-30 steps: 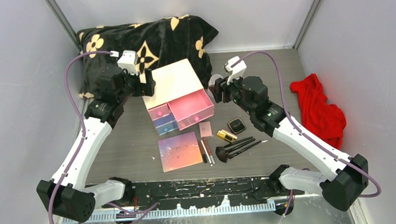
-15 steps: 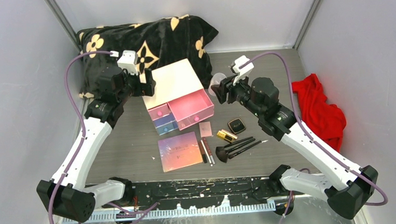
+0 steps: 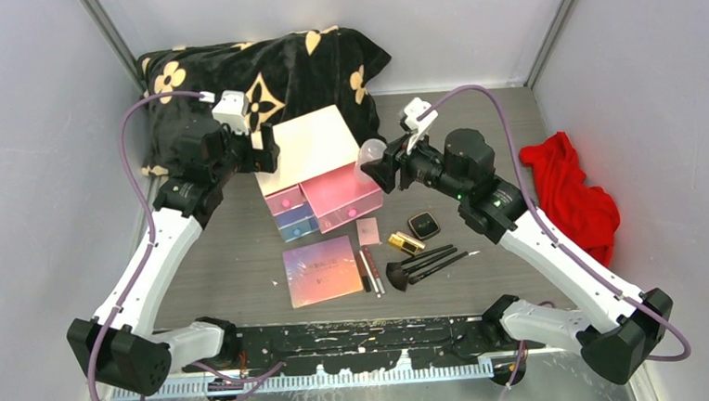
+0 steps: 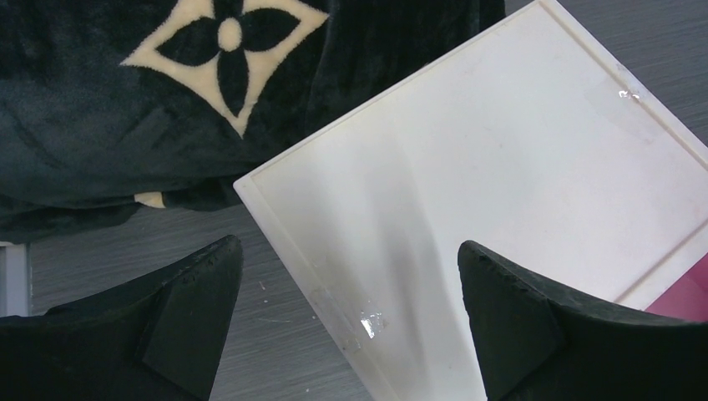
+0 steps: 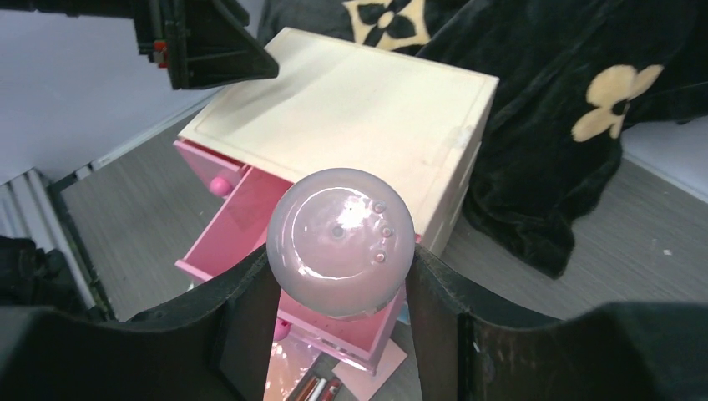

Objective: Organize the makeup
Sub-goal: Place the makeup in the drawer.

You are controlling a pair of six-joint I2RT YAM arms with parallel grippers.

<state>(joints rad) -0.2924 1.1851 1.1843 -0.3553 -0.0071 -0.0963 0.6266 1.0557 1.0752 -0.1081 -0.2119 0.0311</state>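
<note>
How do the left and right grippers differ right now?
Left gripper is wide open and holds nothing; right gripper is closed on a translucent pink rounded item. Left gripper sits at a corner of the cream box top; right gripper is by the open pink drawer on the box's other side. Shared: black fingers, both close to the box.

Robot lab booth: plain grey walls (image 3: 21,137) enclose the table (image 3: 232,236).
</note>
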